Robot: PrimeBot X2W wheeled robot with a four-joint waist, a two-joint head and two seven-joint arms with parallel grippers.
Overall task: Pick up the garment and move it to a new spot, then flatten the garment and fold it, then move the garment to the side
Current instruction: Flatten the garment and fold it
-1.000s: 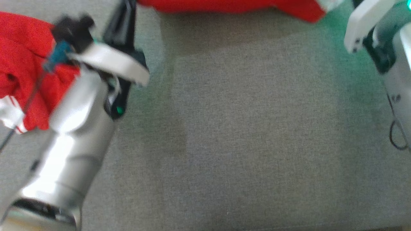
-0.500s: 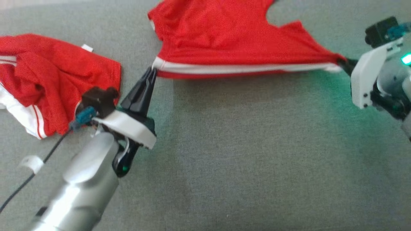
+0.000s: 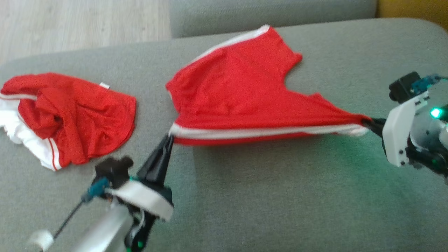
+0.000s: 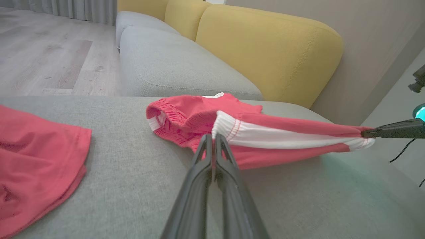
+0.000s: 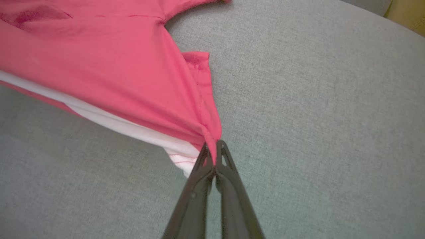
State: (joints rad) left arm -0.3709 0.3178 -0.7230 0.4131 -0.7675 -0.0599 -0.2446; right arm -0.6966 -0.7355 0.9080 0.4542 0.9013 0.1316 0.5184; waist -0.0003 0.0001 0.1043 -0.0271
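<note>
The garment (image 3: 245,98) is a pair of red shorts with white side stripes, stretched across the grey sofa seat (image 3: 273,196). My left gripper (image 3: 170,137) is shut on its near left corner, pinching the white stripe (image 4: 232,131) between its fingertips. At the right, my right gripper (image 3: 367,123) is shut on the opposite corner (image 5: 209,132), and the near edge runs taut between the two, lifted slightly off the cushion. The far part of the garment lies on the seat.
A second red garment (image 3: 70,112) with white trim lies crumpled on the seat's left part. Beyond are another grey cushion (image 4: 172,63), yellow backrests (image 4: 265,49) and wooden floor (image 3: 80,24). The near seat is bare fabric.
The head camera has tilted up, so the whole scene has slid down the picture. Both grippers keep their hold on the garment's corners, its near edge staying taut.
</note>
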